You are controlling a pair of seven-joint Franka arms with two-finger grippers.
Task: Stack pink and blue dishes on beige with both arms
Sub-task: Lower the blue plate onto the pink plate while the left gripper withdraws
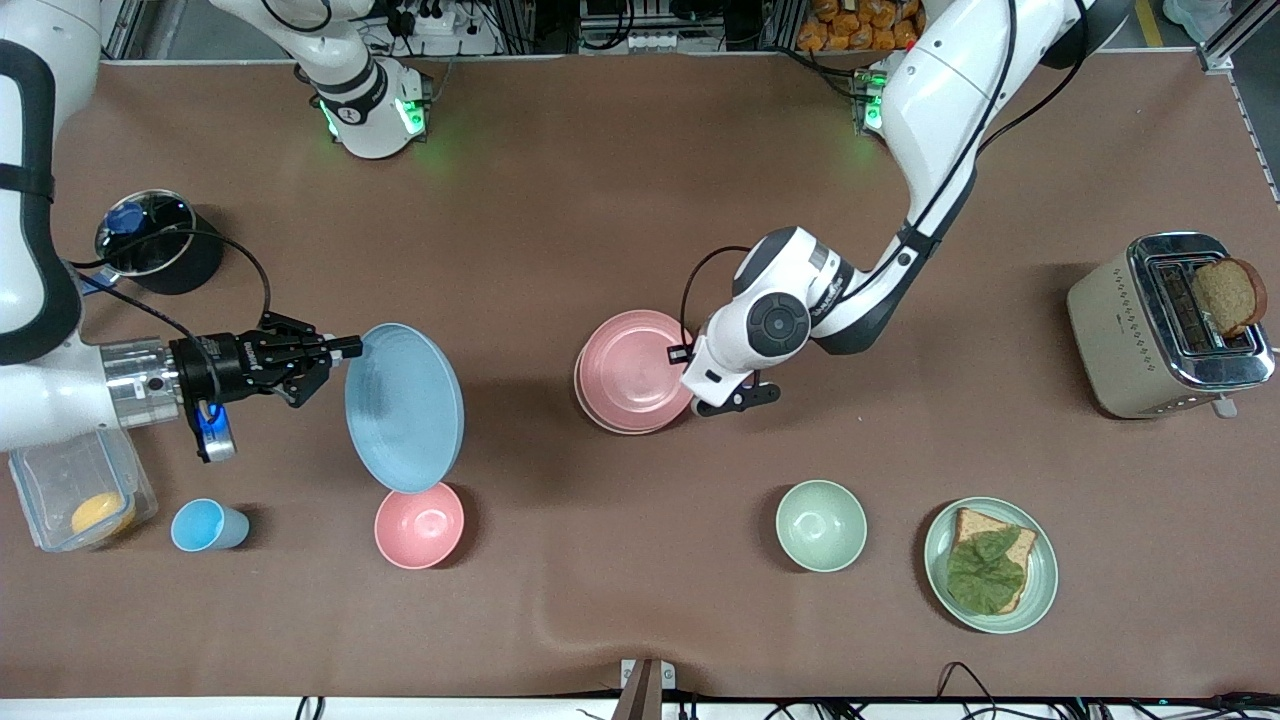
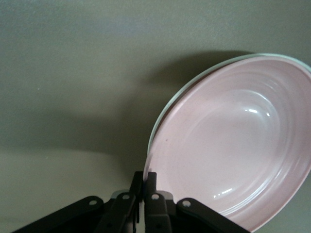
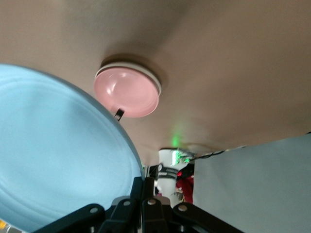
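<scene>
Bench (image 1: 620, 200) carries: toaster (image 1: 1165, 325) with bread slice (image 1: 1230, 295); green plate (image 1: 1040, 590) with bread and lettuce (image 1: 985, 572); green bowl (image 1: 821, 525); pink bowl (image 1: 419, 525); blue cup (image 1: 205, 526); clear container (image 1: 70, 490); black pot (image 1: 160, 242).

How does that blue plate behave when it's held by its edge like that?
Probably stiff: the blue plate keeps its round shape though the right gripper pinches only its rim. It seems light, since that small grip holds it tilted in the air. Its smooth surface could slip, so it may swing or slide out.
</scene>
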